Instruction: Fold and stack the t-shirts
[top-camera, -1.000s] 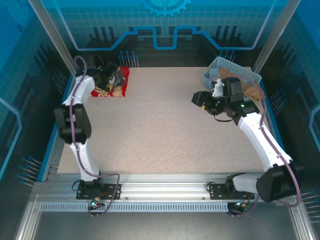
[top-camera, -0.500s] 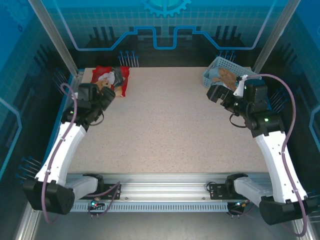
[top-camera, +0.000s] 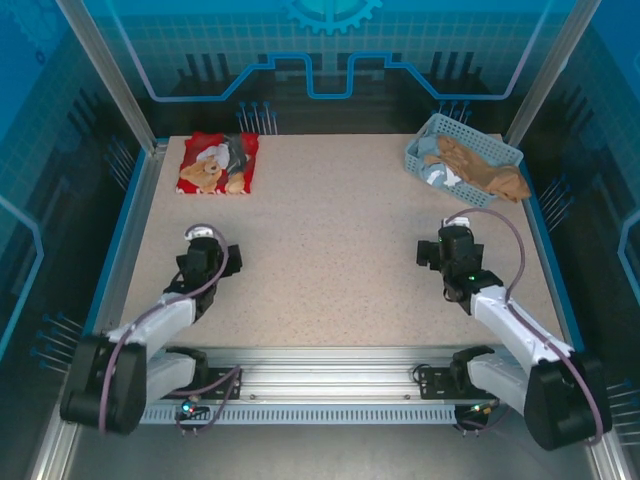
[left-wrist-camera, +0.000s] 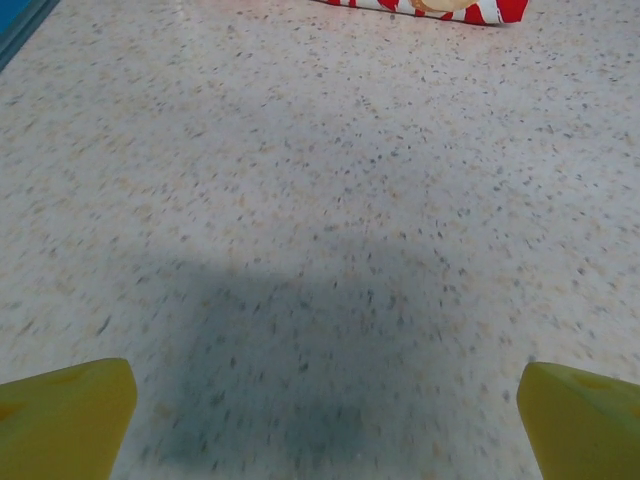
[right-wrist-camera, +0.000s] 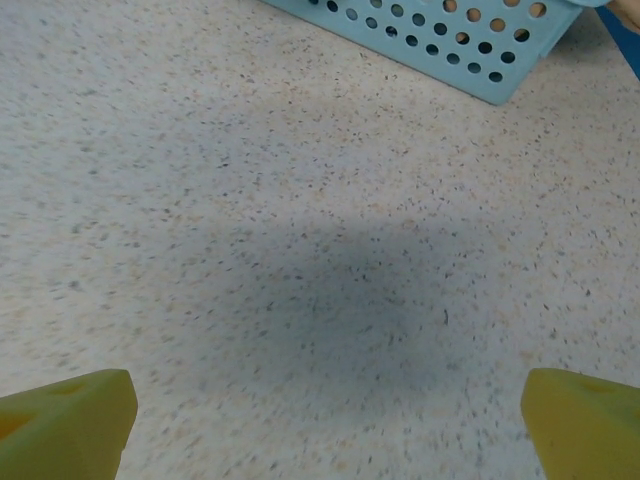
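- Pulled back to the near edge and folded low, both arms, away from the far corners where a second ago the left hung over the red t-shirt (top-camera: 218, 165) and the right over the basket (top-camera: 415, 155).
- Speckled bench (top-camera: 330, 250) bare across its whole middle, with cloth only at the two far corners.
- Looks like a pause between garments rather than the end: one shirt set down as the start of a stack, and crumpled tan and grey-blue clothes (top-camera: 480, 170) in the pale blue basket at the far right.
- Calls next, most likely, for a reach by the right arm over the basket rim to pinch the top tan piece, lift it clear of the lattice wall and spread it flat on the open middle for folding.
- Red t-shirt at the far-left corner: a compact, flat rectangle, bear print facing up in brown and grey, edges fairly square to the bench border. From the left wrist, just a red-and-white edge (left-wrist-camera: 430, 8) well ahead. Cannot tell whether another shirt lies beneath.
- Left claw (top-camera: 205, 262) released, yellow tips (left-wrist-camera: 65, 415) spread wide over bare bench, grasping nothing.
- Right claw (top-camera: 445, 250) likewise released and empty, tips (right-wrist-camera: 60, 420) far apart, basket wall (right-wrist-camera: 450, 45) ahead and well apart.
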